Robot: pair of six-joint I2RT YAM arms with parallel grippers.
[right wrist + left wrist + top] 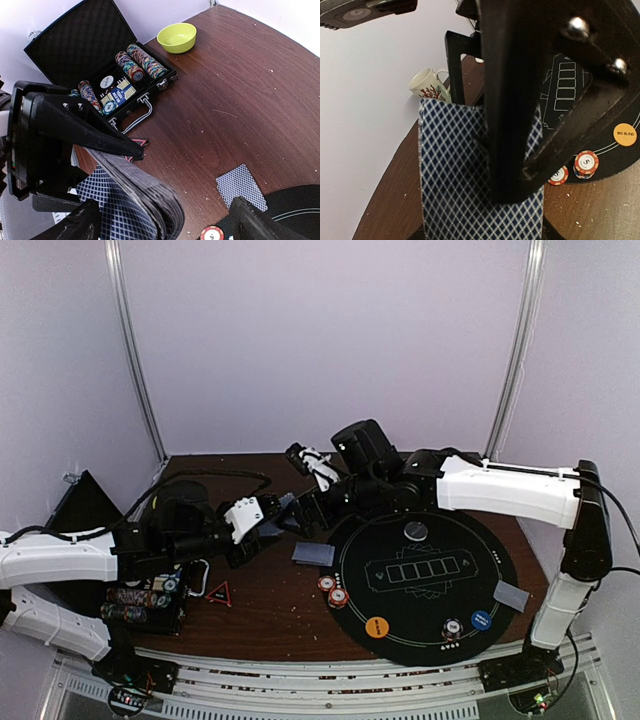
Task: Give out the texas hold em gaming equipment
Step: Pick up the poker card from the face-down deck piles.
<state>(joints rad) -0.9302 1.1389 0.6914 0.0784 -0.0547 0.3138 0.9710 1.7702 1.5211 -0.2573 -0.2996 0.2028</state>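
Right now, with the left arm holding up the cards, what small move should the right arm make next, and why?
Probably close the right fingers on the top card of the deck and draw it off. The left fingers clamp the deck, the right fingers stand open at its end, and only two cards lie at the edges of the mat.

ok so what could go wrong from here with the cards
The deck clamped in the left gripper is splayed out, so loose cards might slide free. The open right gripper sits right at that fan and could pinch several cards instead of one.
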